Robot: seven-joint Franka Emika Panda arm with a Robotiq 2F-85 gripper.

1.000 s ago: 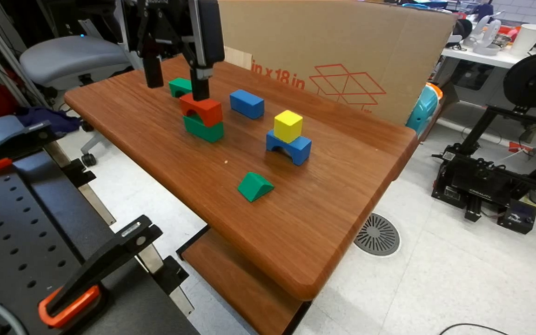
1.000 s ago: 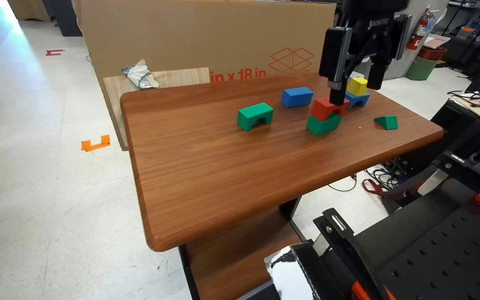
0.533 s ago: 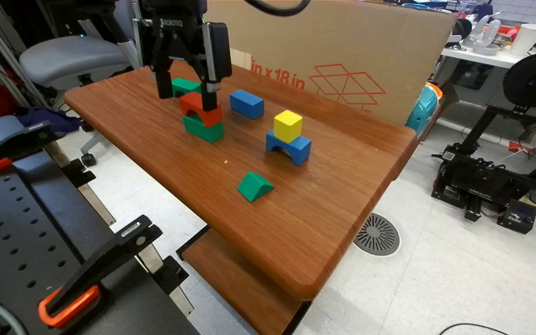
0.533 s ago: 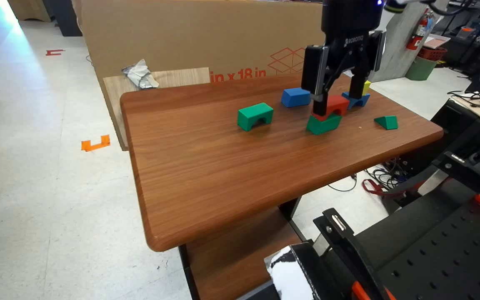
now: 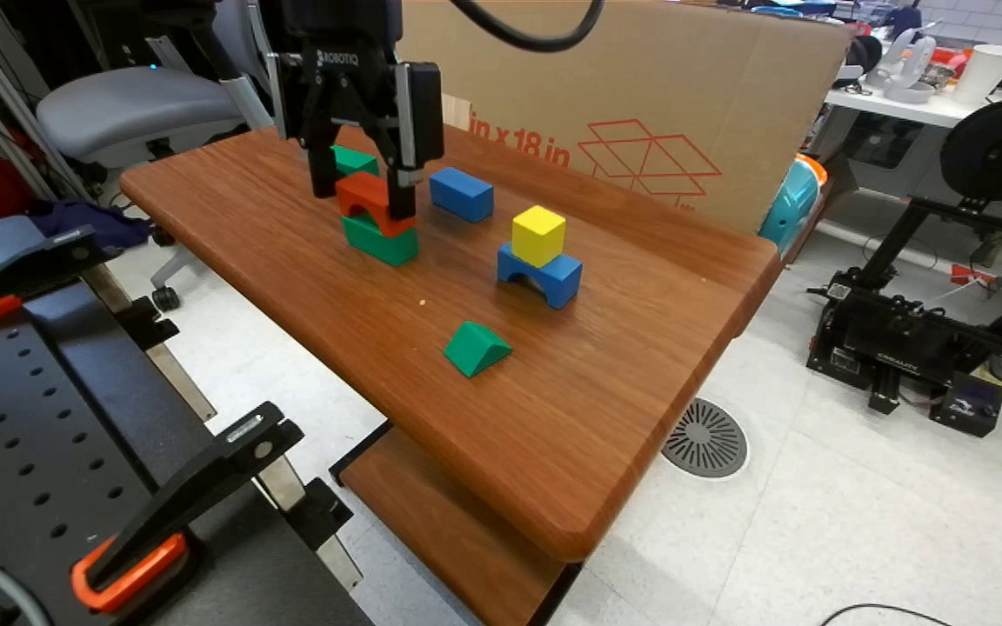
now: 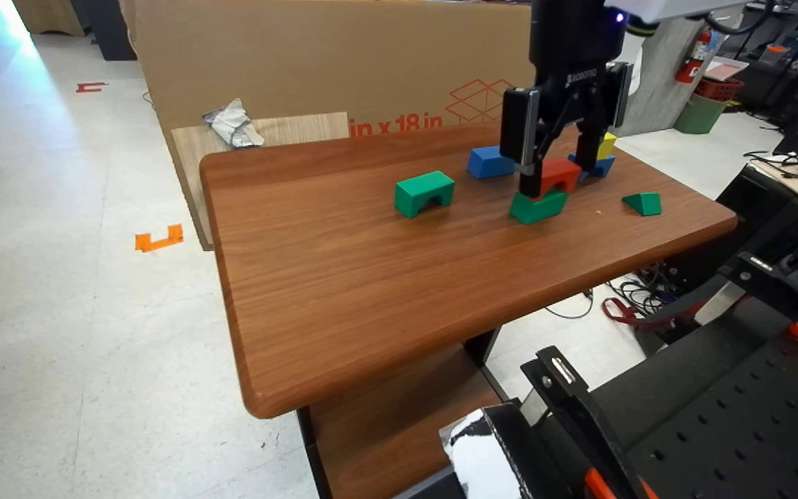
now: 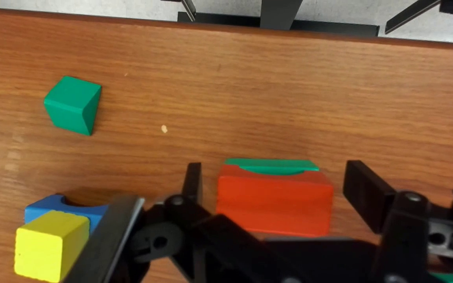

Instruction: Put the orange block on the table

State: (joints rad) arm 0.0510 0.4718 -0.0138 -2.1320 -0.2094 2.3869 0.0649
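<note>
So the gripper [image 5: 362,188] hangs right over the orange block [image 7: 275,202], fingers [image 7: 368,196] spread, one off each end. In the wrist view a thin strip of table [image 7: 269,98] shows on both sides of the block, so the jaws are just straddling it. The block itself is a reddish arch, sitting notch down on a green block [image 5: 379,243], so it's one level up off the table. Near that pair there's a plain blue block [image 5: 461,195], and further off a yellow cube [image 5: 538,235] perched on a blue arch [image 5: 557,280]. A green wedge [image 5: 477,349] lies well apart from the pair, and on the opposite side of them a green arch [image 6: 423,194] stands on its legs. From where I'm standing there's also a big cardboard box [image 6: 337,62] along the table's edge and a grey chair [image 5: 140,109] past one end
</note>
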